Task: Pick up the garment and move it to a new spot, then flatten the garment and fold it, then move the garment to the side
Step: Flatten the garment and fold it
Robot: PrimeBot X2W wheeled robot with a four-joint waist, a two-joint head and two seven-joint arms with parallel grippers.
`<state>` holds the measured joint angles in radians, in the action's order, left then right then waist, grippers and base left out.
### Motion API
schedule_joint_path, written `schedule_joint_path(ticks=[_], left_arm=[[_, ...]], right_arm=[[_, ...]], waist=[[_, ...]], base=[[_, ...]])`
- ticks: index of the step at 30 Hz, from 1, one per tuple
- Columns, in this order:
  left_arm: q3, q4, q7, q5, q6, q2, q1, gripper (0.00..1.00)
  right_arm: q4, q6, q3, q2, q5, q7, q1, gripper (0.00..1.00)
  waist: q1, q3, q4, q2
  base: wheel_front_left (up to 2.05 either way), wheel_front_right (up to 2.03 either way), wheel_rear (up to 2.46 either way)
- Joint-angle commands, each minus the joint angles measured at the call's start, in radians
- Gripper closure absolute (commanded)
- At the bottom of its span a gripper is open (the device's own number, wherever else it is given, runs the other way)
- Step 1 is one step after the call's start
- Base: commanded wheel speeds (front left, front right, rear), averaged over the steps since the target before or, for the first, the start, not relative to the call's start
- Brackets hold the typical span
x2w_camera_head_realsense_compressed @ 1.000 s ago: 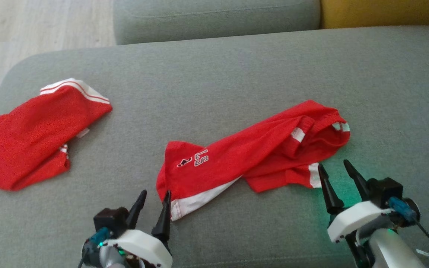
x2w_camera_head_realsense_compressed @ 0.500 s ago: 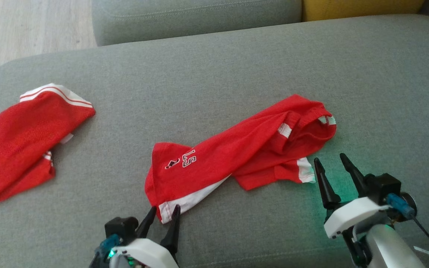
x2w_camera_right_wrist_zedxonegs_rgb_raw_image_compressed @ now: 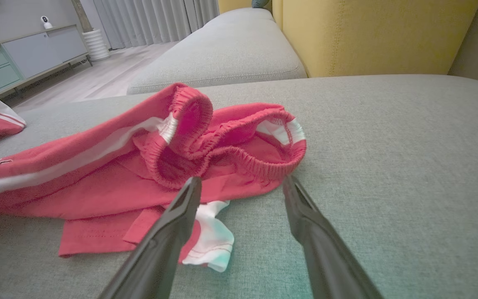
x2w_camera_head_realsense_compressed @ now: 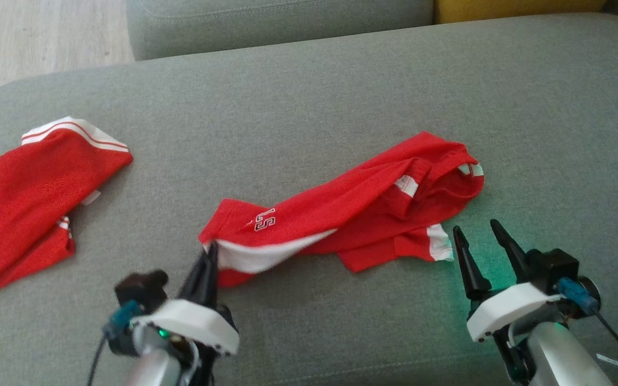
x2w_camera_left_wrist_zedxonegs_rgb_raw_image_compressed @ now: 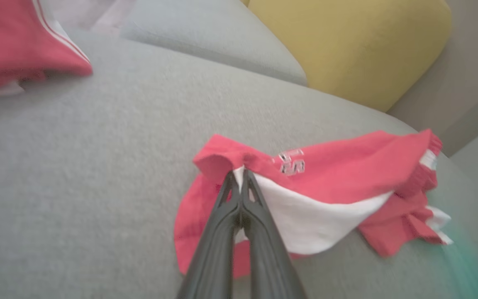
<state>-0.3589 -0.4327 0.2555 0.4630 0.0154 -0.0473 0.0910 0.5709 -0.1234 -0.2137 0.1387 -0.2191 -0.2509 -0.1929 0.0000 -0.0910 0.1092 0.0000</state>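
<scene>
Grey sofa (x2w_camera_head_realsense_compressed: 341, 80): left pincer (x2w_camera_head_realsense_compressed: 211, 252) pinching garment (x2w_camera_head_realsense_compressed: 352, 203) hem, likely at white stripe (x2w_camera_head_realsense_compressed: 255, 256); right pincer (x2w_camera_head_realsense_compressed: 474, 226) wide. Limp cloth, you take waistband (x2w_camera_right_wrist_zedxonegs_rgb_raw_image_compressed: 239, 160).

Even daylight; garment (x2w_camera_left_wrist_zedxonegs_rgb_raw_image_compressed: 338, 174) blurred in left wrist view.

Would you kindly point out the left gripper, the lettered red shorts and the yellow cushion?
left gripper (x2w_camera_left_wrist_zedxonegs_rgb_raw_image_compressed: 240, 173): left wrist view, fingertips pinching hem
lettered red shorts (x2w_camera_head_realsense_compressed: 352, 206): head view, leg fabric
yellow cushion (x2w_camera_left_wrist_zedxonegs_rgb_raw_image_compressed: 347, 45): left wrist view, face
</scene>
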Motion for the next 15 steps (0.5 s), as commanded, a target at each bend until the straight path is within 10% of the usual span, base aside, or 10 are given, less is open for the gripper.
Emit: schedule_joint_path(ticks=[1,12,13,15], left_arm=[[0.067,0.052,0.006,-0.021,-0.011,-0.003,0.056,1.00],[0.221,-0.065,0.006,-0.111,-0.055,-0.003,0.146,1.00],[0.230,-0.083,0.006,-0.116,-0.059,-0.003,0.149,0.81],[0.243,-0.112,0.006,-0.121,-0.059,-0.003,0.154,0.00]], right_arm=[[-0.030,-0.007,-0.013,-0.004,-0.005,-0.011,-0.034,0.00],[-0.030,-0.007,-0.065,-0.030,-0.013,-0.011,-0.049,0.00],[-0.031,-0.007,-0.070,-0.032,-0.015,-0.011,-0.051,0.00],[-0.033,-0.007,-0.077,-0.034,-0.019,-0.011,-0.051,0.00]], waist=[[0.0000,-0.001,0.001,0.0000],[0.0000,-0.017,0.030,0.0000],[0.0000,-0.017,0.034,0.0000],[0.0000,-0.016,0.039,0.0000]], base=[[0.00,0.00,0.00],[0.00,0.00,0.00],[0.00,0.00,0.00],[0.00,0.00,0.00]])
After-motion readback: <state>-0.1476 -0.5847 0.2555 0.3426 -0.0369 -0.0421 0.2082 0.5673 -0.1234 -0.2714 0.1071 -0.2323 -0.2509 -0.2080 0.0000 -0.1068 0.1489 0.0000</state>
